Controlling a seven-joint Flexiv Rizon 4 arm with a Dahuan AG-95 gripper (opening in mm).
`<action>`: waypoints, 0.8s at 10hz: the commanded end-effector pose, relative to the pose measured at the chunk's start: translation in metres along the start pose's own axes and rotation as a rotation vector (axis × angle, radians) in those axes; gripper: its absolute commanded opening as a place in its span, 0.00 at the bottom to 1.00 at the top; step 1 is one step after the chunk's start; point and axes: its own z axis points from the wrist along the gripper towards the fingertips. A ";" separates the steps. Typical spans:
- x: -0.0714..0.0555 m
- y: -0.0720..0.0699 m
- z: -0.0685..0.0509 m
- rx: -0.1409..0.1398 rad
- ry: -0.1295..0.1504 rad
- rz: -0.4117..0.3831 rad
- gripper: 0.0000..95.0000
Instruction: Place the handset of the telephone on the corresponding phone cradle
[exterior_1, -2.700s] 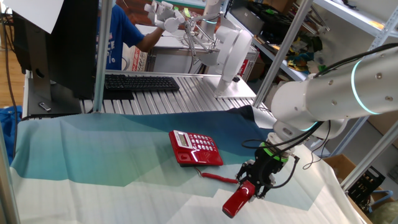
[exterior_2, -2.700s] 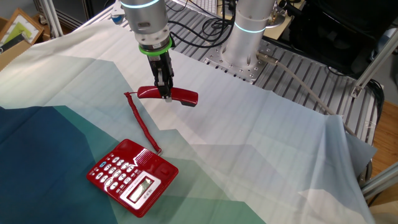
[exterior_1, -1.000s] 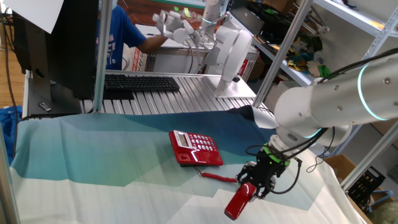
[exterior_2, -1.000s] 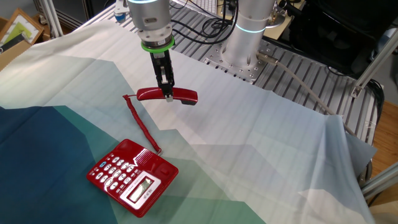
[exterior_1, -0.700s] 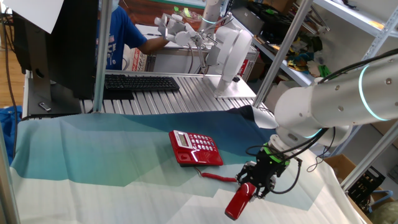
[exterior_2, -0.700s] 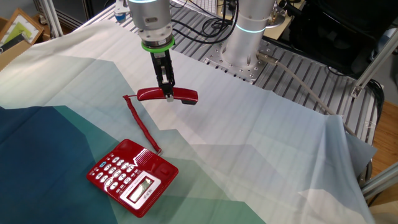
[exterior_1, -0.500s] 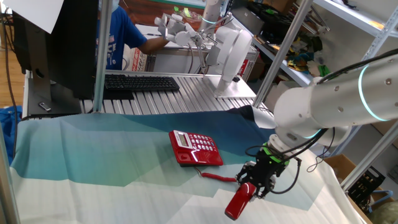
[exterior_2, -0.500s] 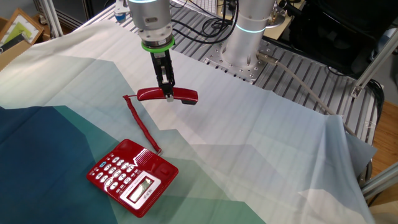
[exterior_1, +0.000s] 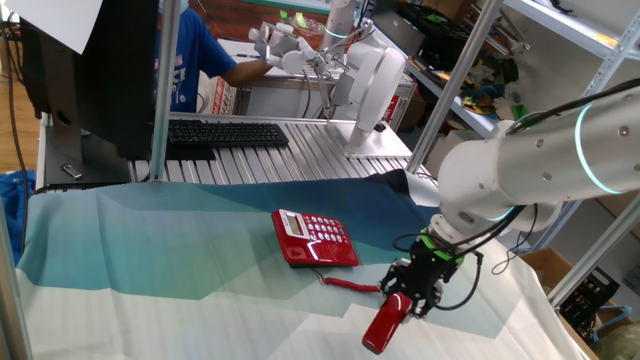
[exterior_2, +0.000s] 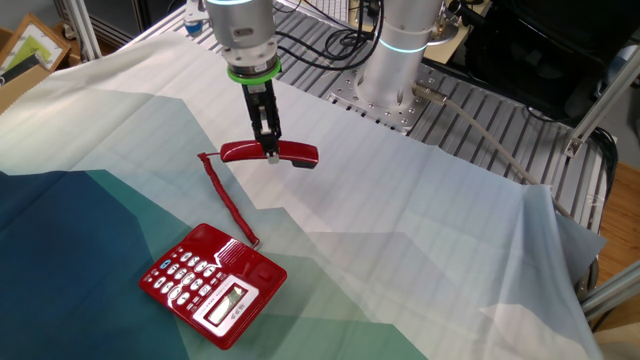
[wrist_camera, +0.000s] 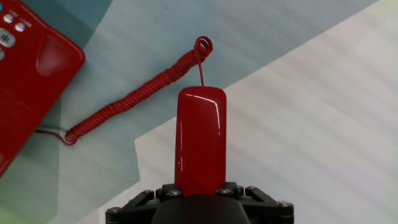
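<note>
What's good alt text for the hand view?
A glossy red plastic telephone handset fills the centre, gripped around its middle by the black gripper at the bottom edge. Its red coiled cord runs left across teal-and-white cloth to the red desk phone.

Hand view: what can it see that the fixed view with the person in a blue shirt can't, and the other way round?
Only the hand view shows the coiled cord in close detail. Only the fixed view shows the person in the blue shirt, the black keyboard and the telephone's whole keypad. Both show the red handset held in the hand.
</note>
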 end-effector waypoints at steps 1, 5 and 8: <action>-0.004 0.007 -0.004 -0.002 -0.004 0.023 0.00; -0.021 0.042 -0.017 0.016 0.016 0.123 0.00; -0.028 0.058 -0.014 0.013 0.018 0.165 0.00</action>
